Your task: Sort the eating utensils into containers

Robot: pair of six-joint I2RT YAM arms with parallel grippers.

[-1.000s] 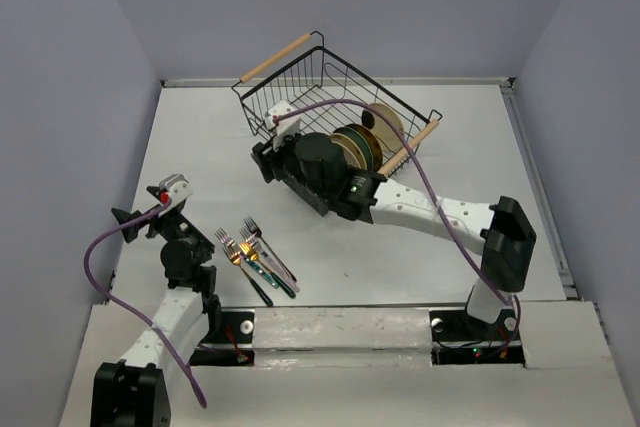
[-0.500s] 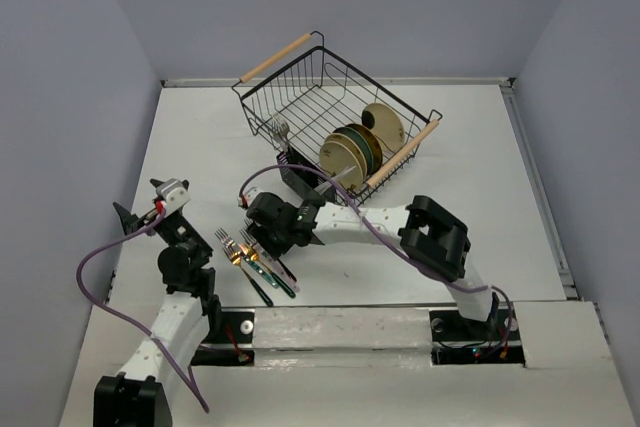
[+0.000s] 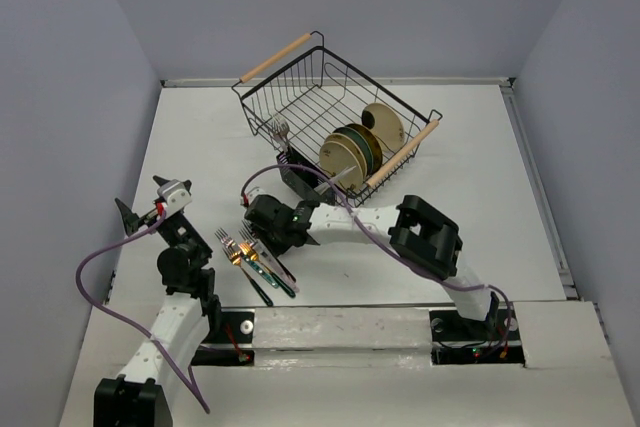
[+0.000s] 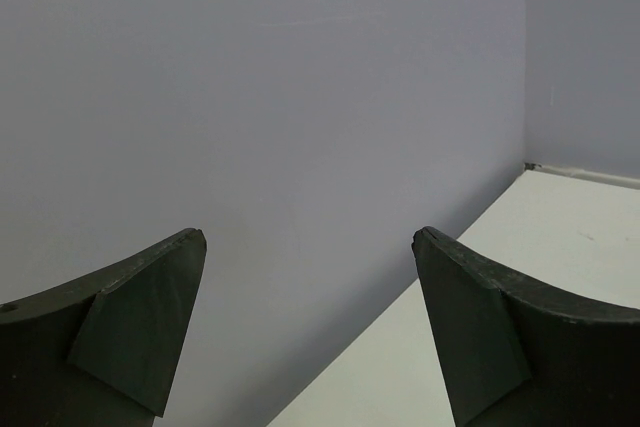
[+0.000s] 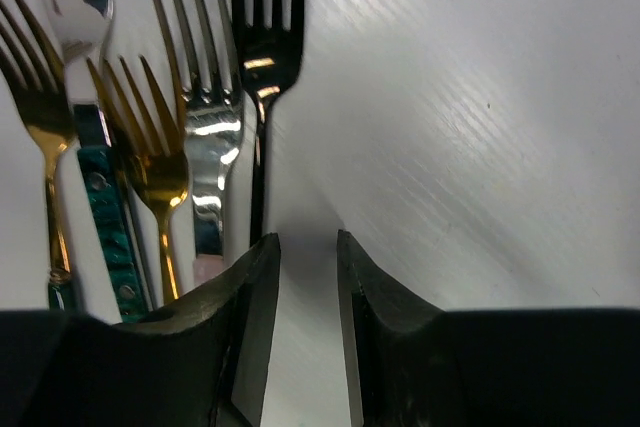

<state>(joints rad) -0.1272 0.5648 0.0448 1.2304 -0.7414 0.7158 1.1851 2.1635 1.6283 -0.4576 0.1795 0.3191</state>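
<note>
Right gripper [image 5: 305,242] narrowly parted — dark fork [image 5: 262,62] runs beside, perhaps under, one finger; left gripper [image 4: 308,239] spread.

Wire basket [image 3: 300,107] holding upright plates [image 3: 352,152] on white table [image 3: 480,157]

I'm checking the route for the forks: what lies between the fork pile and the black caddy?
In the top view, the right gripper sits between the forks and the caddy, nearer the forks.

Glossy polished metal forks [image 5: 205,127], matt white table [image 5: 450,97].
</note>
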